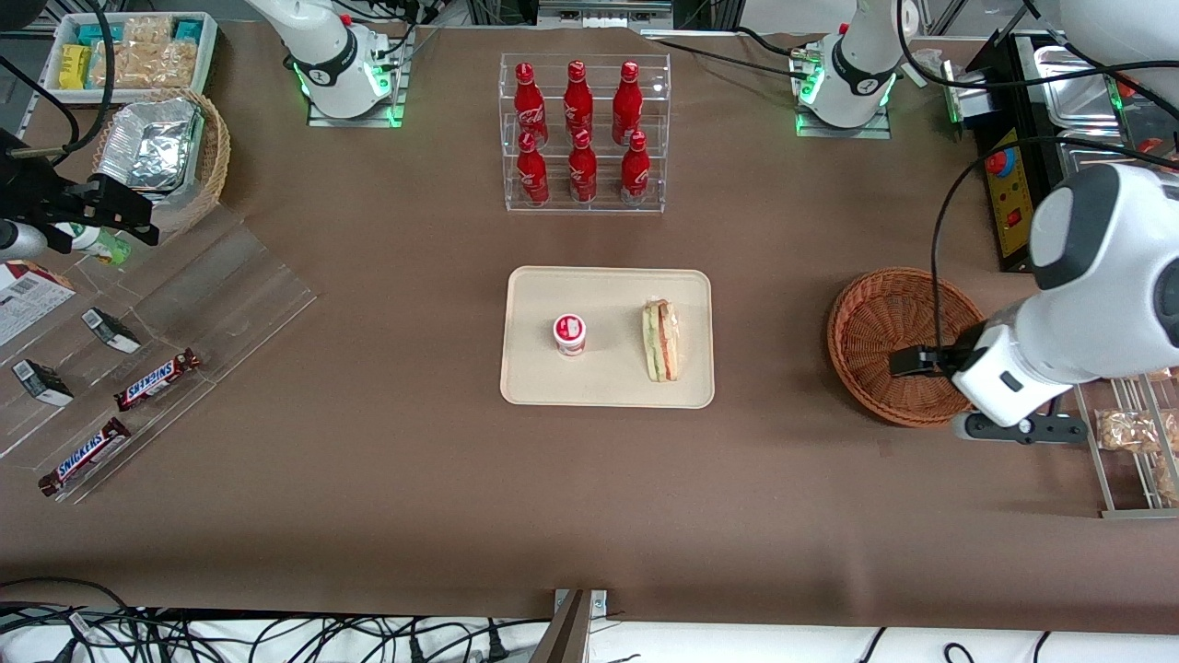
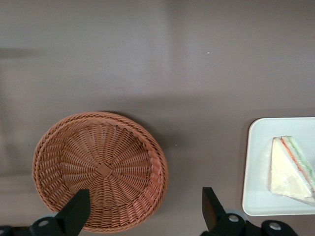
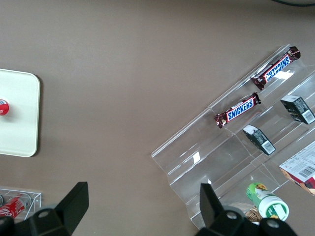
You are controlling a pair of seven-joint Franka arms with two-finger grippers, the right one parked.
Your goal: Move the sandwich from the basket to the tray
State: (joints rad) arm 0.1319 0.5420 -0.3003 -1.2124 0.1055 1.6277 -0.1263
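Note:
The sandwich (image 1: 660,340), a wrapped white-bread wedge with pink and green filling, lies on the cream tray (image 1: 608,295), on the side toward the working arm. The round reddish-brown wicker basket (image 1: 857,322) stands beside the tray toward the working arm's end and holds nothing. My left gripper (image 1: 916,361) hovers above the basket, open, with nothing between its fingers. The left wrist view looks down on the basket (image 2: 98,167) and past my gripper (image 2: 145,206) to the tray (image 2: 258,167) with the sandwich (image 2: 290,167) on it.
A small cup with a red-and-white lid (image 1: 569,333) shares the tray. A clear rack of red bottles (image 1: 583,133) stands farther from the camera. Toward the parked arm's end are a clear stepped rack with Snickers bars (image 1: 157,378) and a pale basket of foil containers (image 1: 161,157).

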